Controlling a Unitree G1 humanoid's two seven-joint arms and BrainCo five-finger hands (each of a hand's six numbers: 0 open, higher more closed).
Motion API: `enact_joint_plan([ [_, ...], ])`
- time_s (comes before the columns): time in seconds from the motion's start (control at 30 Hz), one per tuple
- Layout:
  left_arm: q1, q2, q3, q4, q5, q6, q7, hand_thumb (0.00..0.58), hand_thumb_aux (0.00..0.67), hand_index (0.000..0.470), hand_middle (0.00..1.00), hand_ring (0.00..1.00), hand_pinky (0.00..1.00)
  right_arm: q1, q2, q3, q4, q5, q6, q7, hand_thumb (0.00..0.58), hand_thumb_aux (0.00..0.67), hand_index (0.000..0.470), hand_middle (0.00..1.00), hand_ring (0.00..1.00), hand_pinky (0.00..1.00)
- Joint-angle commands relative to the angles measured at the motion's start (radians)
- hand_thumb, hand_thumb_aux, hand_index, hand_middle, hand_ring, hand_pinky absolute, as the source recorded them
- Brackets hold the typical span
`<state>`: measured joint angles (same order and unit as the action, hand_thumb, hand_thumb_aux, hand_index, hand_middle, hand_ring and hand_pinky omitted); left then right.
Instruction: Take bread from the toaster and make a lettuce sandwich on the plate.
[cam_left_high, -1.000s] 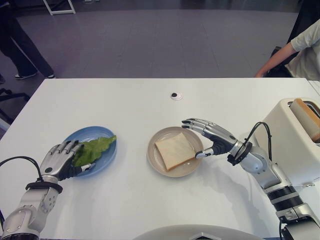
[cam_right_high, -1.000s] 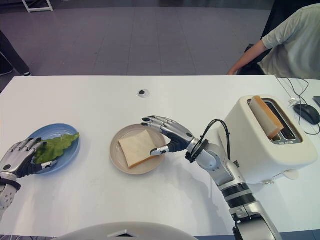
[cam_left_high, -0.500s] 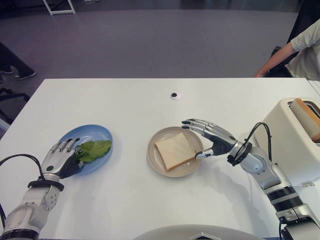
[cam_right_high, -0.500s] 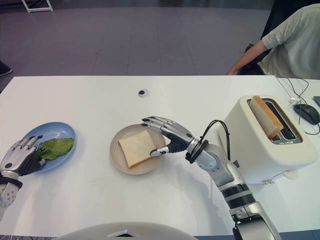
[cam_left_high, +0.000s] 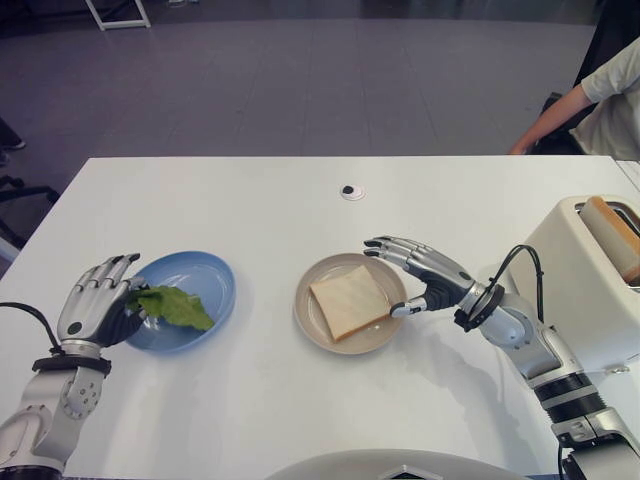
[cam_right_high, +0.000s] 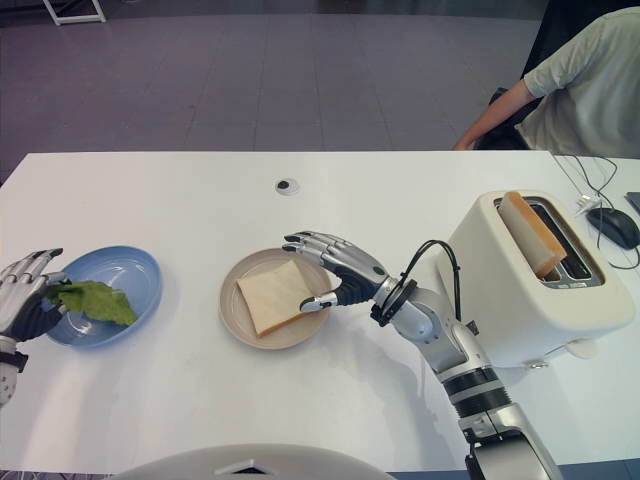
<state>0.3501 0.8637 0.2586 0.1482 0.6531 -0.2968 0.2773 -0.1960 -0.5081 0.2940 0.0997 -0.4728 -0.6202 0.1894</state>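
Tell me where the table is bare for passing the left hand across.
Bare: the strip between the blue plate and beige plate, the near edge, and the far half around the small grommet. Crowded: between the beige plate and toaster, where the right hand and its arm sit.

Soft, even light comes down from overhead, and the white table (cam_left_high: 250, 210) is bright with no harsh glare. The beige plate (cam_left_high: 301, 305) and the blue plate (cam_left_high: 208, 278) cast only faint, short shadows. The toaster (cam_right_high: 520, 290) has a mild sheen. The floor (cam_left_high: 300, 80) behind is dimmer.
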Motion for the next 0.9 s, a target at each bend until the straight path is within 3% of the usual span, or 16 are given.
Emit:
enact_joint_plan([
  [0.03,0.032,-0.014,0.061,-0.111,-0.066,-0.022,-0.039,0.580,0.670,0.470,0.00,0.00,0.00,0.003,0.002,-0.018,0.004,-0.005,0.003,-0.009,0.000,0.000,0.000,0.00,0.00,0.00],
  [0.27,0.020,-0.088,0.119,-0.352,-0.139,-0.004,-0.105,0.580,0.670,0.470,0.00,0.00,0.00,0.002,0.001,-0.041,0.026,-0.009,0.006,-0.041,0.000,0.000,0.000,0.00,0.00,0.00],
  [0.43,-0.207,-0.261,-0.169,-0.471,-0.153,0.048,-0.233,0.580,0.670,0.470,0.00,0.00,0.00,-0.019,0.000,-0.099,0.087,-0.019,0.042,-0.112,0.000,0.000,0.000,0.00,0.00,0.00],
  [0.6,-0.441,-0.415,-0.454,-0.255,0.046,0.034,-0.225,0.580,0.670,0.470,0.00,0.00,0.00,-0.042,0.016,-0.111,0.133,-0.036,0.060,-0.164,0.000,0.000,0.000,0.00,0.00,0.00],
  [0.77,-0.506,-0.488,-0.591,-0.018,0.140,-0.043,-0.107,0.580,0.670,0.470,0.00,0.00,0.00,-0.044,0.038,-0.099,0.160,-0.047,0.064,-0.189,0.000,0.000,0.000,0.00,0.00,0.00],
  [0.9,-0.508,-0.474,-0.633,0.060,0.183,-0.076,-0.056,0.580,0.670,0.470,0.00,0.00,0.00,-0.050,0.055,-0.081,0.181,-0.058,0.059,-0.200,0.000,0.000,0.000,0.00,0.00,0.00],
])
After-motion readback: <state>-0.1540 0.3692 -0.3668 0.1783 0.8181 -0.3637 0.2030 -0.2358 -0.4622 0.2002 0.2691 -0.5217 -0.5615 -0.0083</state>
